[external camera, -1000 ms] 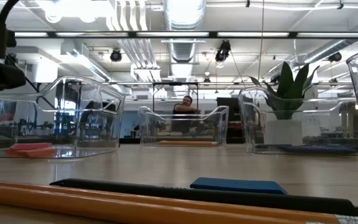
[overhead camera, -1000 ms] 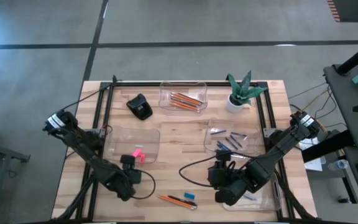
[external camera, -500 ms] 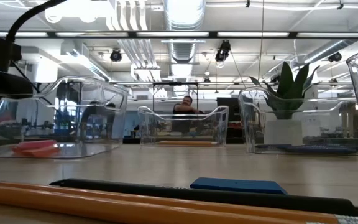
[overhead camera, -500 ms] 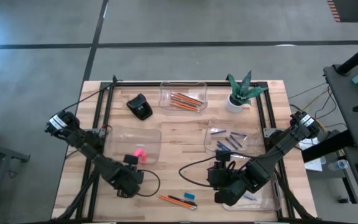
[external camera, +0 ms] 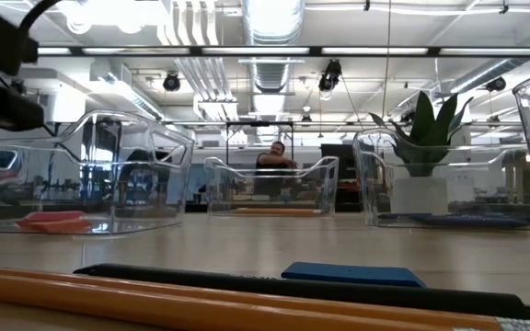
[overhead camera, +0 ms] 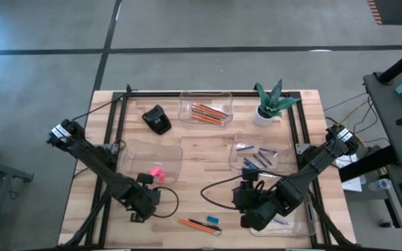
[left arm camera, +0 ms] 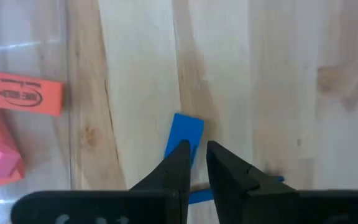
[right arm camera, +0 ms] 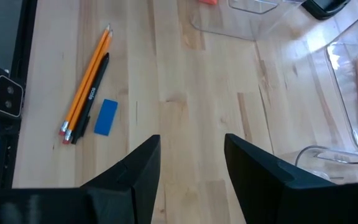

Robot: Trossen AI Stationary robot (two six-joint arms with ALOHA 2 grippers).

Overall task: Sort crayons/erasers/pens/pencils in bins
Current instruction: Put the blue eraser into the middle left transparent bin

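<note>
Small flat blue rectangular eraser (overhead camera: 213, 219) is seen loose on the wooden table (overhead camera: 201, 150), near edge, about the middle, just right of two long orange pencils (overhead camera: 192, 224) and a slim black pen (overhead camera: 204, 226) lying side by side and touching. All four items are outside the bins. The eraser is judged light, rubbery and grippy, low to the wood, so a pinch across its short sides is advised, with the jaws brought right down to the table. The pencils and pen are judged stiff, light and apt to roll; each is best taken mid-length, one at a time. The left gripper (overhead camera: 139, 207) is placed near-left, just near of the clear shallow left bin (overhead camera: 128, 150) holding the pink erasers (overhead camera: 155, 172). Its fingers are drawn almost together, only a slit of wood shown between them, nothing gripped. In the left wrist view a blue rectangular piece (left arm camera: 188, 129) is seen on the wood right at the tips; whether it is touched, or is that same eraser, cannot be told. The right gripper (overhead camera: 255, 209) is held near-right, part open, empty. Further out: the clear far bin (overhead camera: 187, 97) with pencils, the clear right bin (overhead camera: 236, 143) with dark and blue sticks, a black lump-shaped object (overhead camera: 158, 120), a white plant pot (overhead camera: 263, 116).
</note>
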